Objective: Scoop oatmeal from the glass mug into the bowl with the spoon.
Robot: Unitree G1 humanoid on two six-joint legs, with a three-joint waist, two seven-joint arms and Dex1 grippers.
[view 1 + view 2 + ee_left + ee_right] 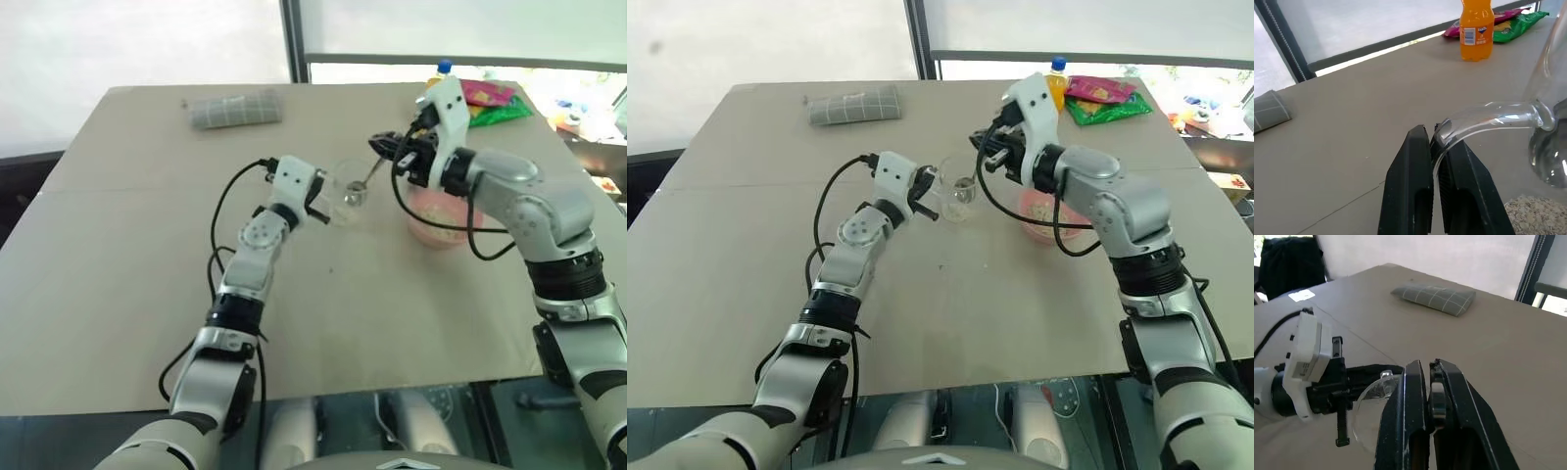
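Observation:
The clear glass mug (348, 191) stands mid-table. My left gripper (1432, 134) is shut on its curved handle (1488, 115). The slim silver spoon (369, 176) slants down into the mug from the right, its handle pinched in my shut right gripper (1429, 367), which hovers just above and right of the mug's rim (1374, 394). The pink bowl (1043, 211) sits right of the mug, partly hidden under my right forearm, with pale stuff inside. Pale oatmeal (1535, 220) flakes show low by the mug's base.
A folded grey checked cloth (235, 108) lies at the far left of the table (147, 294). An orange drink bottle (1476, 29) and pink and green snack packets (495, 103) stand at the far right edge. Clutter lies beyond the table's right side.

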